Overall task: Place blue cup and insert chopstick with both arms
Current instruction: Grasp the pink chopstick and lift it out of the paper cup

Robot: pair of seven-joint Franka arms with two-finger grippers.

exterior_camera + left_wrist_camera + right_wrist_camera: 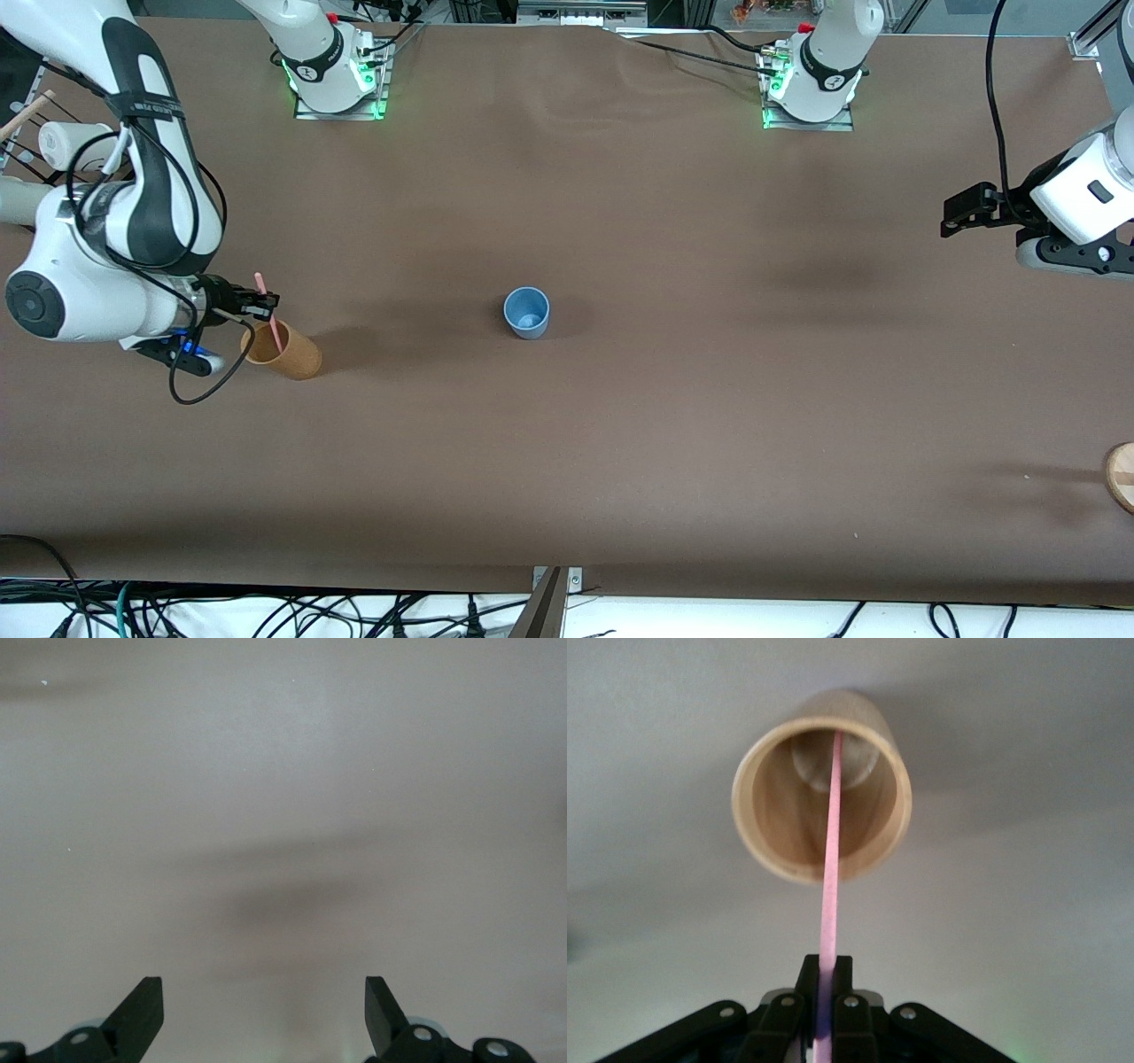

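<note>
Right tool (263, 304) is clamped tight on the chopstick (269, 312), over the mouth of the tan cup (285, 352) at the right arm's end of the table (673, 425). The stick's lower end sits inside that cup; from the wrist view it seems to reach the bottom, though I can't be sure.

Chopstick: thin, straight, pale pink, stiff and very light by my judgement. Gripped near its upper end, it will swing easily if nudged, so a pinch across the flat sides suits it.

Blue cup (527, 312): small light-blue tumbler, matte, slightly tapered, no handle, standing upright and empty mid-table, well apart from the tan cup. Likely light and rigid; take it across the wall near the rim.

Left tool (961, 215) waits with fingers spread wide, holding nothing, over bare table at the left arm's end.
</note>
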